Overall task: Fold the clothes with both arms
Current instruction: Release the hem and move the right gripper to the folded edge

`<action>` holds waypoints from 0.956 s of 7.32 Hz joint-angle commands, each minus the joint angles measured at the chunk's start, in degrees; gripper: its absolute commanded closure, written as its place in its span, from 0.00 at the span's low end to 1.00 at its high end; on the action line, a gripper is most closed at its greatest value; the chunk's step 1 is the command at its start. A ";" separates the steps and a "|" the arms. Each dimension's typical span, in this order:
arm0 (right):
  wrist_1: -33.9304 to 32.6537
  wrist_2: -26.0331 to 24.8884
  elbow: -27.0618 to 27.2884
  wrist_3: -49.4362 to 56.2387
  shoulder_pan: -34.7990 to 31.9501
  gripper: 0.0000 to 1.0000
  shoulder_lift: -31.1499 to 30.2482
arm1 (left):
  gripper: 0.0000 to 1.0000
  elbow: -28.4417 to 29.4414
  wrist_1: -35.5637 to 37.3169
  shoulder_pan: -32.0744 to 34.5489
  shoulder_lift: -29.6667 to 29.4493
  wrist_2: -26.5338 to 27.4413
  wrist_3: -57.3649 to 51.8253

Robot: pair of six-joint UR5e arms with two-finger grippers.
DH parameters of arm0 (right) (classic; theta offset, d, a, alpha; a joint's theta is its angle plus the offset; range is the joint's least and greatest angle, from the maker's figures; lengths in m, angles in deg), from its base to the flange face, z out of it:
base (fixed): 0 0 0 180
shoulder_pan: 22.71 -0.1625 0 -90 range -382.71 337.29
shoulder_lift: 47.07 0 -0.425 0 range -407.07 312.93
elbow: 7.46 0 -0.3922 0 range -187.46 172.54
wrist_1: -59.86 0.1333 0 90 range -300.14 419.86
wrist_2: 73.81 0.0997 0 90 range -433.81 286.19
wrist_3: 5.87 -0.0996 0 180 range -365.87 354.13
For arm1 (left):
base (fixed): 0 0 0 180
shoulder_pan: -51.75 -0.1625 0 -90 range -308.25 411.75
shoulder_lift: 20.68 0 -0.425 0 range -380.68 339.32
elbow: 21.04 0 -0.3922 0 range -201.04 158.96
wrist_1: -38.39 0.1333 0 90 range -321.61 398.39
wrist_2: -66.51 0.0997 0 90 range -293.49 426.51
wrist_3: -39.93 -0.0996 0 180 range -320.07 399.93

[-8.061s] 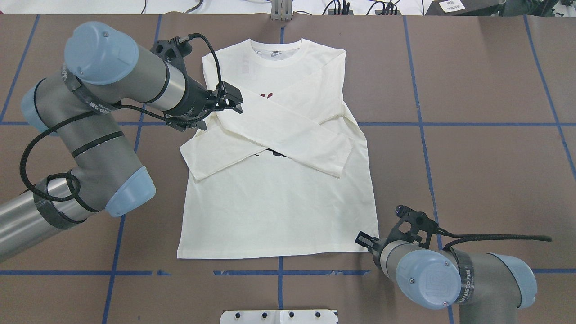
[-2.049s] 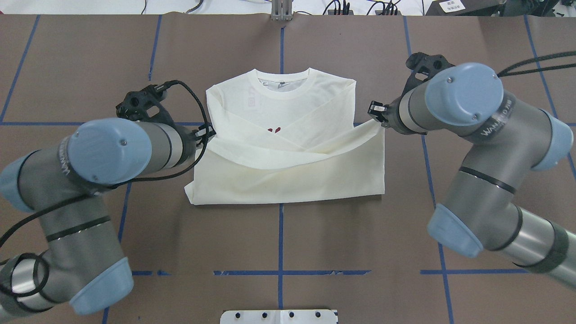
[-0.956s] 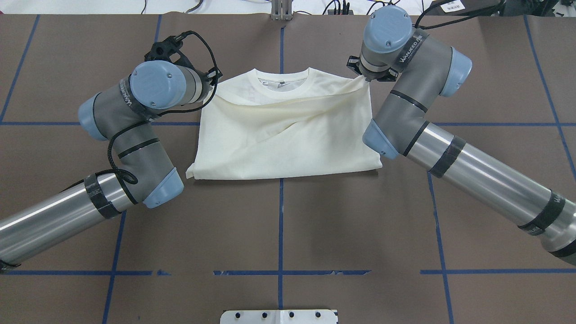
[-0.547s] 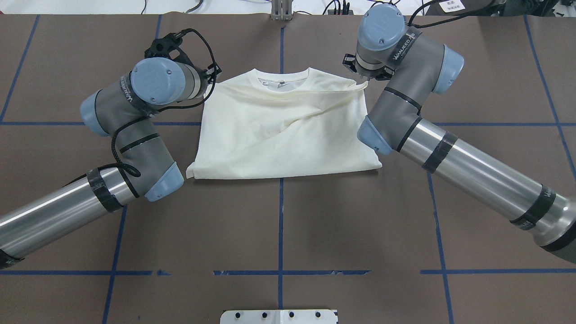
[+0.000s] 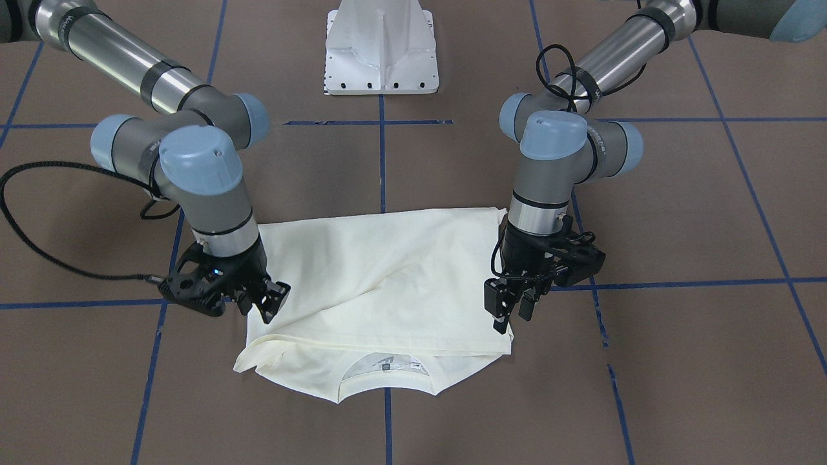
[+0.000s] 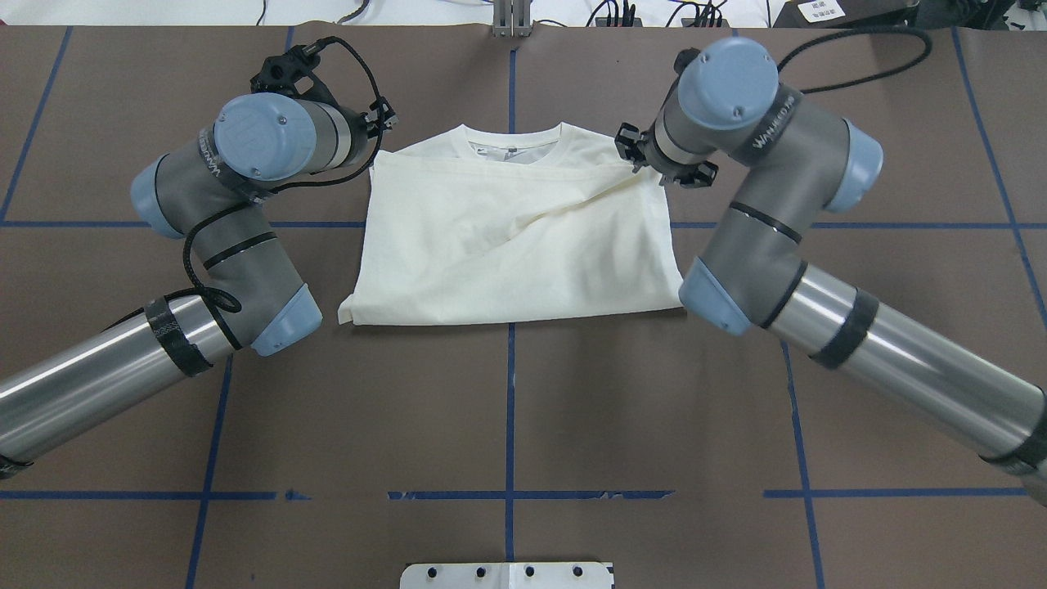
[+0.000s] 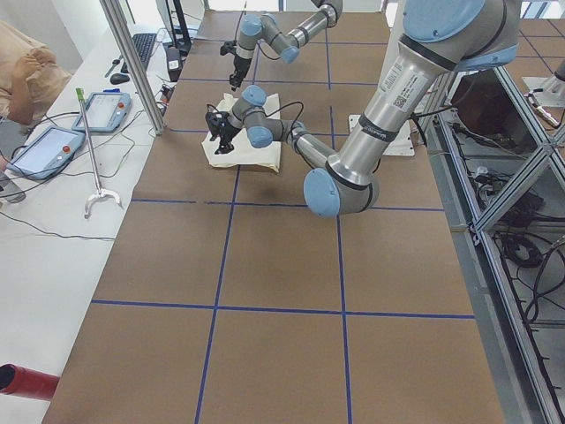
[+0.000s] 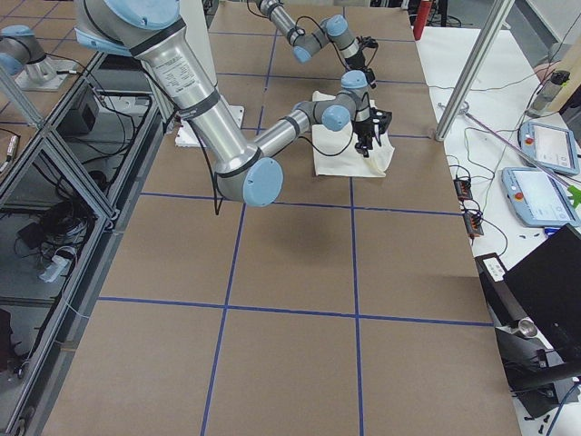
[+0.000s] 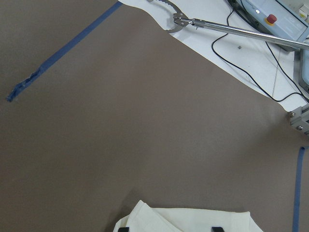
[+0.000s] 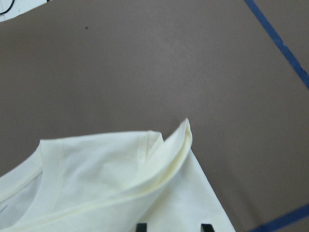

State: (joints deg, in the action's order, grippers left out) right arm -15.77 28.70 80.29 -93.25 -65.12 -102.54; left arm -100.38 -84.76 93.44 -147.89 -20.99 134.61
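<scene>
Worktop (image 6: 507,409), brown and crossed by blue tape lines (image 6: 211,425), runs wide to the outside of the left arm (image 6: 221,245), which bends in from the near left. The left pincer (image 5: 512,318) hangs at the far left corner of the shirt (image 6: 515,245) with its fingers apart and nothing gripped. Its wrist view shows both fingertips (image 9: 217,229) spread over the cloth, though contact cannot be told. The shirt lies on the far middle of the worktop, straddling the centre tape line, its far side near the worktop's far edge. A broad stretch of brown surface separates its near fold (image 6: 507,321) from the pedestal (image 5: 381,45). The right pincer (image 5: 257,311) stands at the far right corner, likewise spread and holding nothing, with a raised lip of cloth (image 10: 186,130) just beyond its tips. More worktop runs out past the right arm (image 6: 818,311). Folded in half, plain side up, the shirt points its collar (image 6: 514,137) away from the robot and its fold toward it; the long axis runs left to right across the worktop.
</scene>
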 commanded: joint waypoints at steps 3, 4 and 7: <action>2.15 -5.74 13.94 -11.75 9.87 0.33 -16.06 | 0.35 -0.82 -1.04 -0.12 0.47 -0.04 -0.02; 2.15 -6.88 13.67 -12.20 10.76 0.33 -16.07 | 0.36 -0.82 -0.95 -0.12 0.47 0.14 -0.02; 2.24 -7.15 13.06 -13.35 11.99 0.39 -16.24 | 0.35 -0.82 -0.69 -0.21 0.65 0.23 -0.02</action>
State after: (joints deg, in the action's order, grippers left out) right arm -13.55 21.73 93.62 -106.32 -53.53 -118.61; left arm -101.17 -85.58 93.23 -147.26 -20.79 134.59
